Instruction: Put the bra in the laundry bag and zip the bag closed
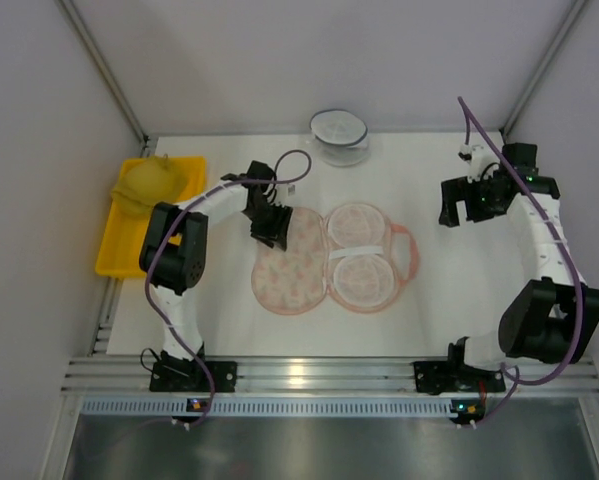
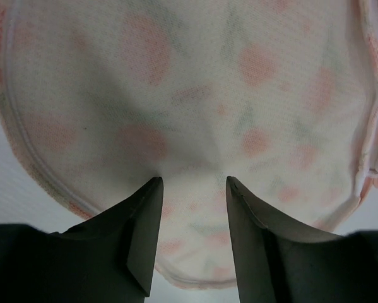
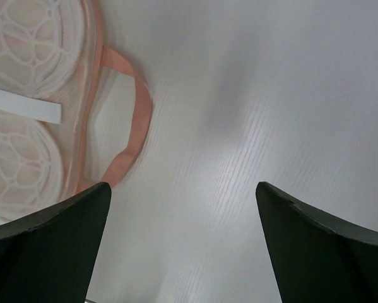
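The laundry bag (image 1: 291, 272) lies open at the table's middle. Its printed left half is spread flat; its right half (image 1: 363, 256) shows two white mesh domes and a pink loop handle (image 1: 409, 250). The mustard-yellow bra (image 1: 149, 183) lies bunched in the yellow tray. My left gripper (image 1: 271, 222) is open over the upper left part of the printed half. In the left wrist view its fingers (image 2: 192, 180) stand partly apart with the printed fabric (image 2: 195, 95) just beyond the tips and nothing held. My right gripper (image 1: 464, 205) is open and empty right of the bag, over bare table (image 3: 183, 186).
The yellow plastic tray (image 1: 114, 255) stands at the left table edge. A clear round bowl (image 1: 339, 130) stands at the back middle. The bag's domes (image 3: 24, 95) and pink loop (image 3: 138, 120) show at the left of the right wrist view. Grey walls enclose the table.
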Robot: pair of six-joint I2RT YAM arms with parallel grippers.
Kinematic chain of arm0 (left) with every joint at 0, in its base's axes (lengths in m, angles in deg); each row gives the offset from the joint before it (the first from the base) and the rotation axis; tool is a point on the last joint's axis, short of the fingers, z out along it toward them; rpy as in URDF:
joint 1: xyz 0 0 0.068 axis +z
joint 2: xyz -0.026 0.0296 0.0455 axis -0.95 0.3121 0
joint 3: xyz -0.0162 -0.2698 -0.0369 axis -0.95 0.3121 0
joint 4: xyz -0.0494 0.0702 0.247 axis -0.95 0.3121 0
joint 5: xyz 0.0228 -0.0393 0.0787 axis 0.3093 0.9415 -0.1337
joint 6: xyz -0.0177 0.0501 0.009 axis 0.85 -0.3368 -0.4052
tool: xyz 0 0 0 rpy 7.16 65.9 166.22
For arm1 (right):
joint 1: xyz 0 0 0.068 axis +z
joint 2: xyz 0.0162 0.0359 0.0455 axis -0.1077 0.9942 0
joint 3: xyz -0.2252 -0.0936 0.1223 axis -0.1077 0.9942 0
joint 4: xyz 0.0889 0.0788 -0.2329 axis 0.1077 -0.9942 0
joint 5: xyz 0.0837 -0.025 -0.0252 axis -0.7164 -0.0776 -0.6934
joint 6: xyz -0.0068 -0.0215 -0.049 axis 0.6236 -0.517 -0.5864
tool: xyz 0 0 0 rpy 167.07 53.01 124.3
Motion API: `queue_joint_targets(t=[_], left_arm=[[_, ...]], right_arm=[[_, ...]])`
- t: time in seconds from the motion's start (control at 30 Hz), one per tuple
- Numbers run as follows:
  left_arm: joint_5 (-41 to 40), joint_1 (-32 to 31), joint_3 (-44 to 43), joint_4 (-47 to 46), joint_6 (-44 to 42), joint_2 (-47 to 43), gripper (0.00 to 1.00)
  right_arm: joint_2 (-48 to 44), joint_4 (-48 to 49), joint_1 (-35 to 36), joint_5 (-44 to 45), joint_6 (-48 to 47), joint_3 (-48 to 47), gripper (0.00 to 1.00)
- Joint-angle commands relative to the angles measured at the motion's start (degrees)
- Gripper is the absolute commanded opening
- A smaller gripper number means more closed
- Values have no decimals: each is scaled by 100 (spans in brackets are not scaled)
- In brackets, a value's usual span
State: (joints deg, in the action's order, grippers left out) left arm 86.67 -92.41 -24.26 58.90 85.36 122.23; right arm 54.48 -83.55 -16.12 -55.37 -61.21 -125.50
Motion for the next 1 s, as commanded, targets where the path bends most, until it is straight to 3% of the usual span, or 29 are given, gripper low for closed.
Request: queue_joint_targets(t=[0.0,0.33,0.53,0.6,0.73,0.77,0.97], left_arm=[[-637,214,-259,213,-470,15,50],[-963,803,-382,381,-796,-213,49],[-1454,926,-558,434,-447,-274,49],[-1255,1031,-602,425,-226,-353,49],[-60,1523,-1187,425,170,-731,57],[29,1550,-1374,434,197,-775,63],[-277,2331,-2657,583,505,-784,71]], right_arm=[[-307,-330,-61,-126,-321,-305,99],[-237,-330,-61,-345,-120,-331,99],[-166,-321,-44,-469,-23,-428,99],[-140,-330,-44,-486,-14,-472,99],[-105,-356,-26,-513,-5,-542,99],[-105,-365,-26,-513,3,-560,99],[27,-576,70,-495,3,-981,99]])
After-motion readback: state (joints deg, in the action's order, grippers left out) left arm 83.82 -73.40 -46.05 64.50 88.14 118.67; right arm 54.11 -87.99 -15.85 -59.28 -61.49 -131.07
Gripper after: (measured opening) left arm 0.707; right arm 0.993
